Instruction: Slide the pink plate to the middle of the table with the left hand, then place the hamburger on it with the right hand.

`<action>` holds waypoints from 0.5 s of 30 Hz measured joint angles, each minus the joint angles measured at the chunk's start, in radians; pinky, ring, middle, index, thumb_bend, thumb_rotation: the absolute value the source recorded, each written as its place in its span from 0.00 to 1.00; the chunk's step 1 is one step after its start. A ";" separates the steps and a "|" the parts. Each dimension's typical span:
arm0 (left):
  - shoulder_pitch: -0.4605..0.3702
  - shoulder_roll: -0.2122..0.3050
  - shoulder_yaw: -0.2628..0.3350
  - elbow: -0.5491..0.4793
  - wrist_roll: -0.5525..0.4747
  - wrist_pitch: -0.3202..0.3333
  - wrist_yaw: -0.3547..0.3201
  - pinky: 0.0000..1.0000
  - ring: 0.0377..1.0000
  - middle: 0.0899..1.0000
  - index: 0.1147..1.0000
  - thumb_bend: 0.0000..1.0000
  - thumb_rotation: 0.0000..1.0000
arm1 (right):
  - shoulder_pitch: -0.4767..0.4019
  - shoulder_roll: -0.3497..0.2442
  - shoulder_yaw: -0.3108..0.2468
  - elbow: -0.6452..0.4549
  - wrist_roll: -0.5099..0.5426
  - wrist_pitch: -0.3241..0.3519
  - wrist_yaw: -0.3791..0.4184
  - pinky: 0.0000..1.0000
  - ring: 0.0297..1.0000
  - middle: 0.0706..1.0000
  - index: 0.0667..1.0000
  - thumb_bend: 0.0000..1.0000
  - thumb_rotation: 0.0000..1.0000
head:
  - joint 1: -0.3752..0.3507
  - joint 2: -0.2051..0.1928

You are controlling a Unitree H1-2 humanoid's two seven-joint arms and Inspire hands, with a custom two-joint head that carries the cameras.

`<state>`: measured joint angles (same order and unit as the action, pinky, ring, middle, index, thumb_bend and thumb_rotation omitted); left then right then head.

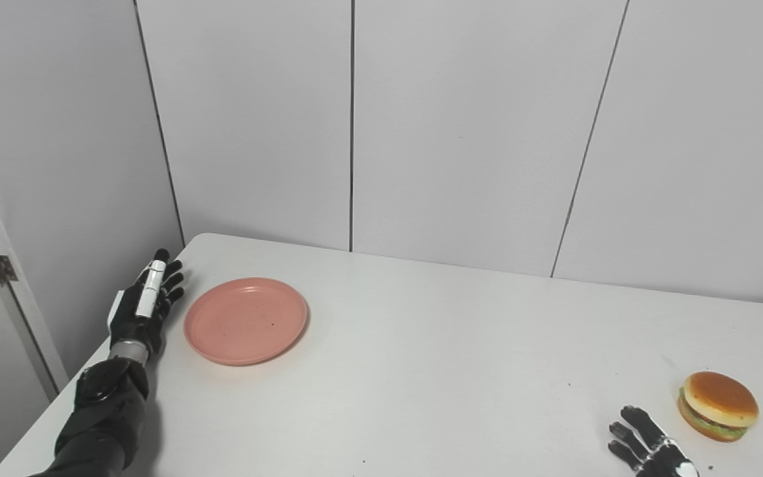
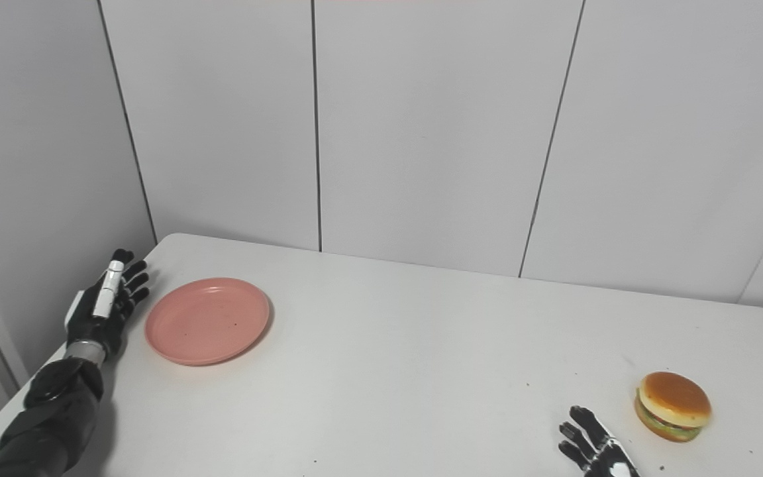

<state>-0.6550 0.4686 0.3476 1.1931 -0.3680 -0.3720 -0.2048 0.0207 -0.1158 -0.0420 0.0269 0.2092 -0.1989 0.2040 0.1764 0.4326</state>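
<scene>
A white counter [image 1: 421,371] fills the lower part of both views, backed by pale wall panels [image 1: 474,132] with dark seams. The pink plate [image 1: 246,320] lies flat near the counter's far left corner, well away from the middle, and holds nothing. Just beside its left rim, the left hand [image 1: 145,310] is stretched out along the counter's left edge, its fingers [image 1: 171,281] extended and slightly spread, gripping nothing and apart from the plate. At the near right, the hamburger [image 1: 718,405] sits upright on the counter, bun over lettuce and patty. The right hand [image 1: 650,449] shows at the bottom edge, just left of the hamburger and not touching it, its fingers [image 1: 634,419] spread and empty.
</scene>
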 measured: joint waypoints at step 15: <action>0.005 -0.076 -0.028 -0.071 0.003 0.015 0.004 0.86 0.89 0.86 0.85 0.78 0.78 | 0.002 0.000 0.003 -0.007 -0.013 0.010 -0.004 0.85 0.86 0.88 0.82 0.80 0.99 | -0.008 0.003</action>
<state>-0.6495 0.3931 0.3194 1.1216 -0.3648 -0.3565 -0.2006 0.0230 -0.1162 -0.0393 0.0202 0.1964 -0.1890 0.2003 0.1687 0.4357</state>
